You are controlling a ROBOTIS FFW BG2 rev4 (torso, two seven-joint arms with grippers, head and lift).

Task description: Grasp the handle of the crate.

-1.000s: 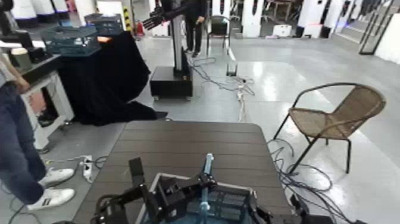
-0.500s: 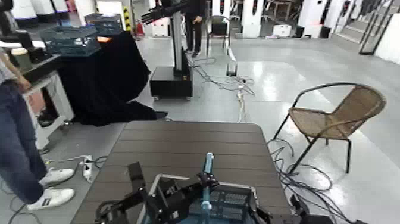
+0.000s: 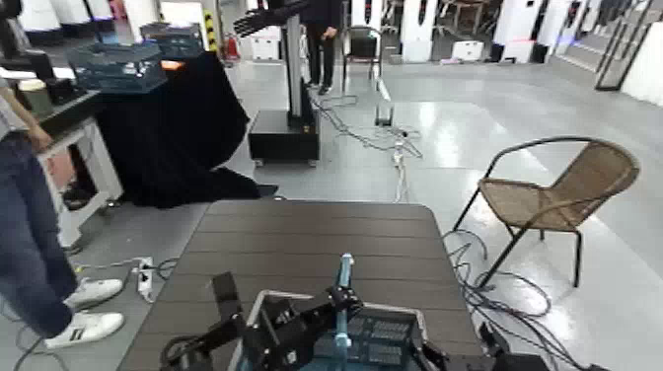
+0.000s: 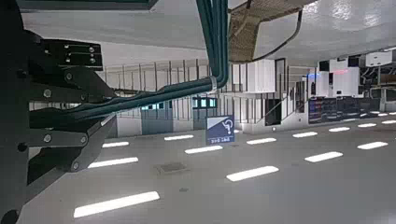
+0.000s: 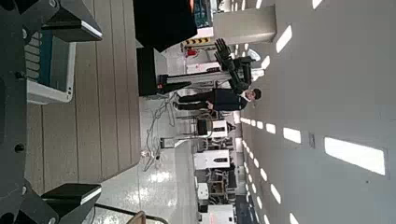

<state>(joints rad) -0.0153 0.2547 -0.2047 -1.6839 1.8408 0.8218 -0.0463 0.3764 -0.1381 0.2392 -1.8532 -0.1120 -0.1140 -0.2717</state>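
The blue lattice crate (image 3: 395, 331) with a light grey rim stands at the near edge of the dark slatted table (image 3: 316, 237), partly cut off at the bottom of the head view. Its teal handle (image 3: 344, 281) stands upright over the crate's middle. My left gripper (image 3: 331, 308) reaches in from the left and is shut on the handle near its top. In the left wrist view the teal bar (image 4: 213, 47) runs between the dark fingers (image 4: 65, 65). My right gripper (image 5: 89, 110) is open and empty, low at the crate's right side, with a crate corner (image 5: 47, 65) in view.
A wicker chair (image 3: 552, 197) stands on the floor to the right. A person (image 3: 30, 247) stands at the left. A black-draped table with a darker blue crate (image 3: 118, 64) is at the back left. Another robot's stand (image 3: 286, 109) and floor cables (image 3: 400, 148) lie beyond the table.
My left arm has barely moved, still on the handle. The handle stays upright. The right arm has not visibly moved.
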